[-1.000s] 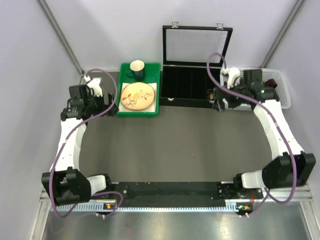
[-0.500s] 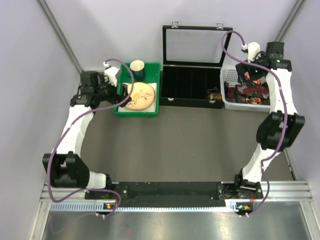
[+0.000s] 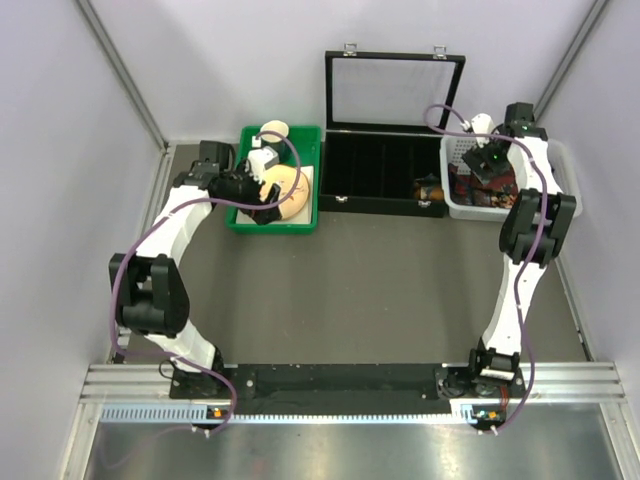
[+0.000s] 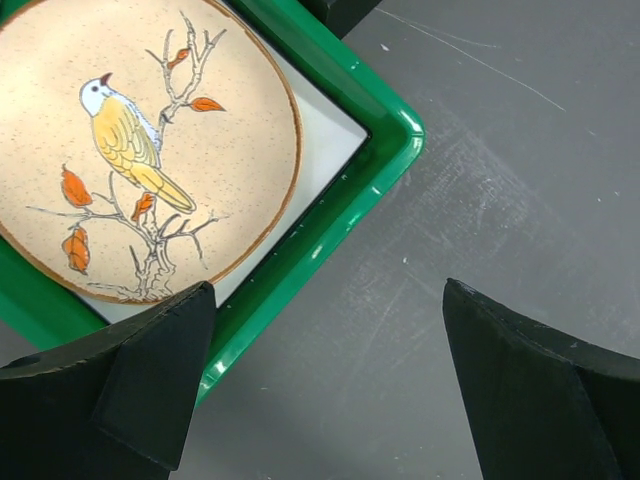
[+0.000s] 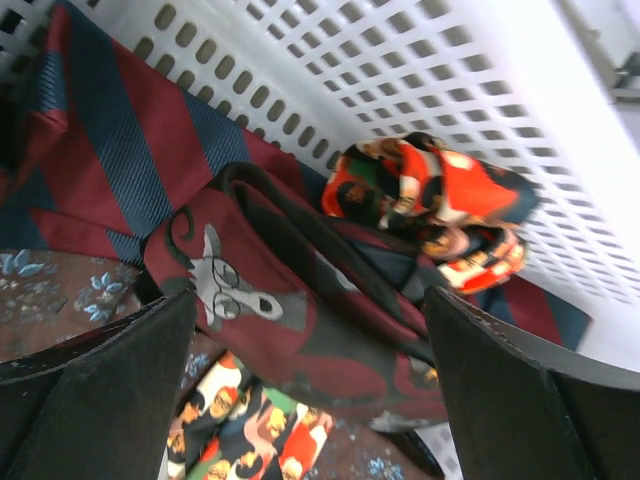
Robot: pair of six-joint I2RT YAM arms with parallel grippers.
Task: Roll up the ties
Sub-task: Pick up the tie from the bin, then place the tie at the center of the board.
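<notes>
Maroon and striped ties [image 5: 290, 300] are heaped in the white basket [image 5: 400, 70], and the right gripper [image 5: 310, 385] just swung over them, jaws spread wide, holding nothing; left gripper [image 4: 325, 390] drifted above the green tray [image 4: 340, 215], also gaping, so rolling the next tie hasn't started.

Your left hand [image 4: 327, 300]: both dark fingers [image 4: 130, 390] at bottom edge, spread wide, nothing between them. Left finger overlaps corner of green tray [image 4: 335, 225]; right finger over bare grey tabletop [image 4: 500, 170]. In tray you see round speckled plate [image 4: 140, 140], brown rim, painted yellow bird on branch with orange leaves. Plate lies on white liner [image 4: 325, 140]. Tabletop shows faint scratches.
</notes>
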